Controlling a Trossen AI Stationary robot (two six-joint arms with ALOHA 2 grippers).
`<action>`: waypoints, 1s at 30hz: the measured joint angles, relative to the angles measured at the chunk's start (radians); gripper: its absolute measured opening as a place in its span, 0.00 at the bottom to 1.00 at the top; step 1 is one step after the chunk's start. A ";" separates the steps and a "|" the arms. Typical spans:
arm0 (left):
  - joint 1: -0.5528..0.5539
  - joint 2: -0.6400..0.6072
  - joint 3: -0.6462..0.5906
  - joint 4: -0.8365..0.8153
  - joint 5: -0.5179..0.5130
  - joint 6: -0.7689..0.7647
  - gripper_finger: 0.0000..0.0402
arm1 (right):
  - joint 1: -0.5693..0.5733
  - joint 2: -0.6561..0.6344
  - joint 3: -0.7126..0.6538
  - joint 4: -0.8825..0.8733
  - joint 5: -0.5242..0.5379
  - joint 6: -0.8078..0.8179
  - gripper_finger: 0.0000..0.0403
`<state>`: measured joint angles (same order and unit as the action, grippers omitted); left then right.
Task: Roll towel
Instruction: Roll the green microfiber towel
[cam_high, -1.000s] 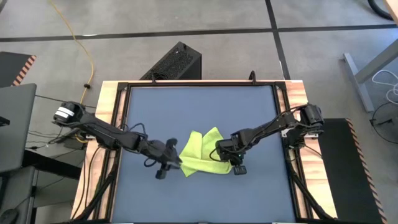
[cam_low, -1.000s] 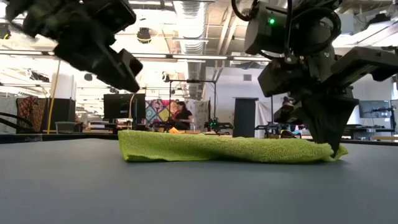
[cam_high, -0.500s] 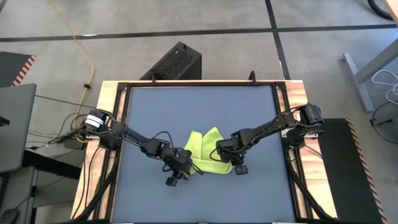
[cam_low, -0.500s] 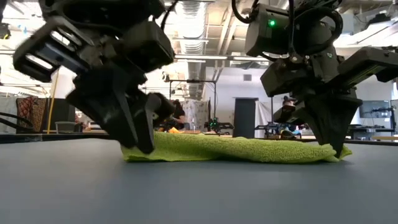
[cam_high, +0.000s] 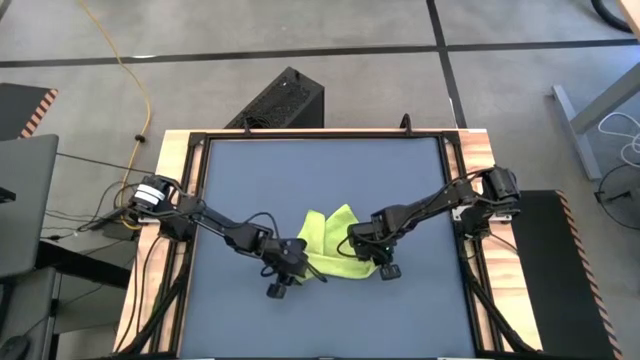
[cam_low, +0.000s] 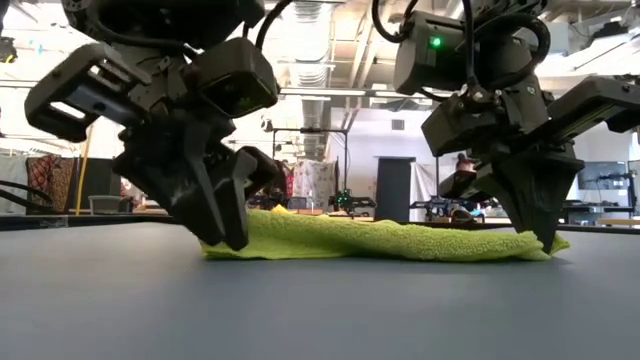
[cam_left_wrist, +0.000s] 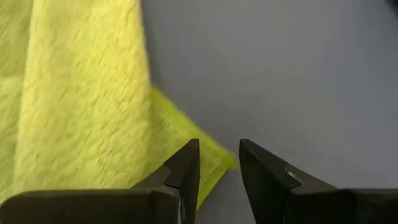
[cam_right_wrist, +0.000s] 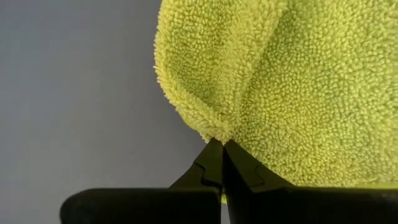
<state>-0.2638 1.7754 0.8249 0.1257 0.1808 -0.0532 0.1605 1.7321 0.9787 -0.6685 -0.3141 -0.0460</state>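
A dark blue-grey table (cam_high: 320, 190) fills the centre of the high view, framed by a black rail and pale wooden edging (cam_high: 176, 170). Above it, upper centre, a black perforated box (cam_high: 280, 100) sits on the grey floor. A yellow cable (cam_high: 125, 60) trails across the upper left. At right, a pale metal frame (cam_high: 590, 120) stands on the floor.

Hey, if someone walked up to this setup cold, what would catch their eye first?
The lime towel, lying crumpled near the middle of the dark table. It is flanked by both arms: the right gripper is shut on a pinch of the towel's edge, while the left gripper is down at the opposite end with its fingers apart around a corner of the cloth. In the low view the towel lies as a flat, low strip between them.
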 joint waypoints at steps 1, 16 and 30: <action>-0.001 -0.001 0.000 -0.023 -0.016 0.015 0.25 | 0.000 0.000 0.000 0.000 -0.001 0.000 0.06; -0.003 0.031 -0.004 -0.073 -0.079 0.016 0.03 | -0.017 0.000 0.000 0.015 -0.006 0.066 0.05; 0.224 -0.517 -0.010 -0.225 -0.091 0.105 0.00 | -0.284 -0.301 0.000 -0.014 -0.397 0.087 0.05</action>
<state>-0.0396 1.2579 0.8146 -0.0995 0.0903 0.0522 -0.1231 1.4311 0.9787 -0.6828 -0.7113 0.0407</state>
